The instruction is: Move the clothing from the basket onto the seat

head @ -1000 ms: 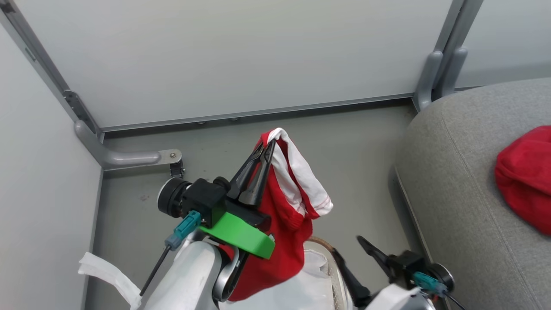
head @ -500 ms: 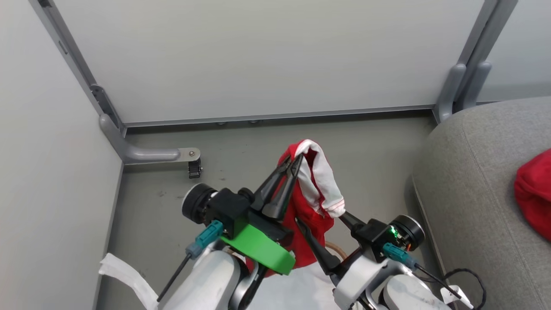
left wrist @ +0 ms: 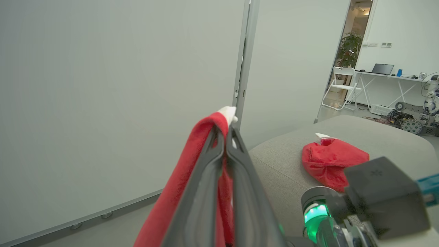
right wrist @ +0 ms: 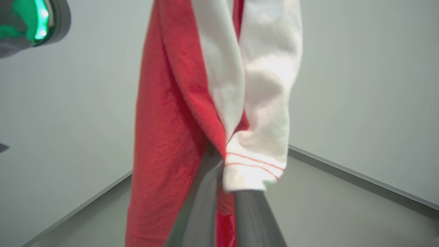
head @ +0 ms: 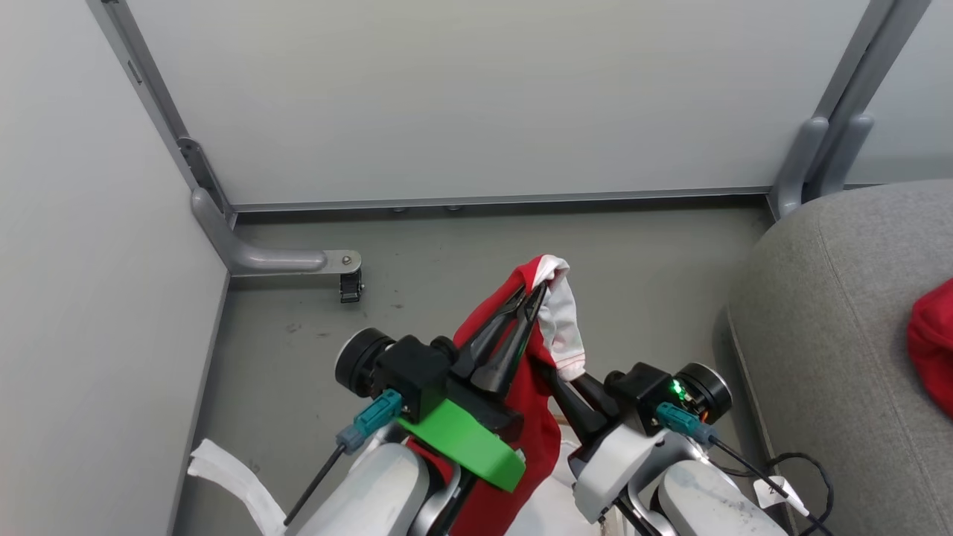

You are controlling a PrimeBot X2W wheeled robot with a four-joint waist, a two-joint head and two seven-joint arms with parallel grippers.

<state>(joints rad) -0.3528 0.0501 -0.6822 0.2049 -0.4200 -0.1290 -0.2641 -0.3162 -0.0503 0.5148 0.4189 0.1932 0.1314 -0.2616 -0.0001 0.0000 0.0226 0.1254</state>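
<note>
This looks like a robotics lab with a mock living-room corner set up inside it. The corner is walled by plain pale partition panels (head: 461, 97) held in grey metal posts (head: 841, 112), one post standing on a bracket foot with a small caster (head: 350, 284), over a bare grey floor (head: 640, 246). A grey sofa (head: 834, 320) is the only home furniture. Past the partitions, the left wrist view opens onto a bright room with a white folding chair (left wrist: 343, 85), a laptop (left wrist: 382, 68) on a white worktop (left wrist: 403, 77), a potted plant (left wrist: 349, 48), and wheeled robot hardware (left wrist: 410, 120) lying on the floor.
</note>
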